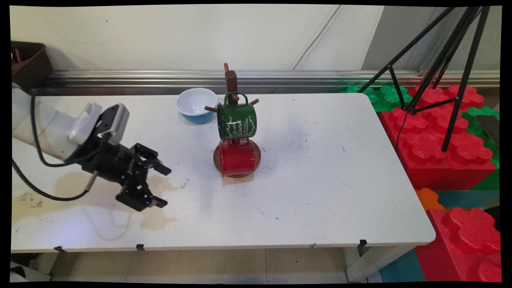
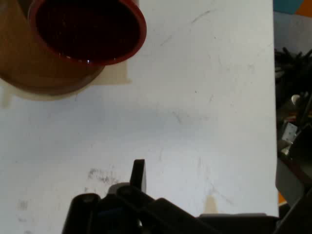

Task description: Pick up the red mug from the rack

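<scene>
White table (image 1: 320,192): two mugs (image 1: 237,120), one bowl (image 1: 196,105), claw (image 1: 163,186) spread.

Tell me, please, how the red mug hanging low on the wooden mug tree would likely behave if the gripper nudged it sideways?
The red mug hangs by its handle from a peg of the mug tree, so it would probably swing rather than slide. Its glossy, enamel-like wall looks stiff and possibly slippery. The tree also carries a green mug higher up, so a firm push might rock the whole stand.

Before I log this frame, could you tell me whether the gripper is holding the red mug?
No, the gripper hangs open and empty left of the red mug, which hangs on the wooden mug tree.
</scene>
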`<state>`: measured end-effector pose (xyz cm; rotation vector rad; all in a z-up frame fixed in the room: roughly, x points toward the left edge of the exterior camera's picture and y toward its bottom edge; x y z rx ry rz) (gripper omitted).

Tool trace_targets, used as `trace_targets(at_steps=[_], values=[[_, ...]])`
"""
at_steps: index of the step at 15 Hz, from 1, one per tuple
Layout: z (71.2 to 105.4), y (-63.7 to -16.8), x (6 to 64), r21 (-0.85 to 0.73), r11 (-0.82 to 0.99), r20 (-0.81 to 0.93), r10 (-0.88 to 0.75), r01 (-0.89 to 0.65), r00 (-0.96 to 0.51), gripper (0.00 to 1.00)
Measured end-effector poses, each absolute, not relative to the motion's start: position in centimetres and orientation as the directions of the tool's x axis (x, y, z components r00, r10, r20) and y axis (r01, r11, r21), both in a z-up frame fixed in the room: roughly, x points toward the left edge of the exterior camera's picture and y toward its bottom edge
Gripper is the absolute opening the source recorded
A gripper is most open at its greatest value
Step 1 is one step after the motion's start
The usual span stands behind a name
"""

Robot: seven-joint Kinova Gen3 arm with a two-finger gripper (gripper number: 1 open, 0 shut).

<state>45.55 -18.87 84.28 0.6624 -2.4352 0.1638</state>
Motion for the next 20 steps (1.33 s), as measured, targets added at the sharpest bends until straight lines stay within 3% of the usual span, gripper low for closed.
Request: trace_targets(at_steps=[9,20], values=[[80.9,-18.9,44.0,0.020,0.856,0.651,-0.403,-0.516,-0.644,1.00],[79.4,-19.4,41.8,0.004,0.847,0.712,-0.376,-0.532,-0.594,1.00]])
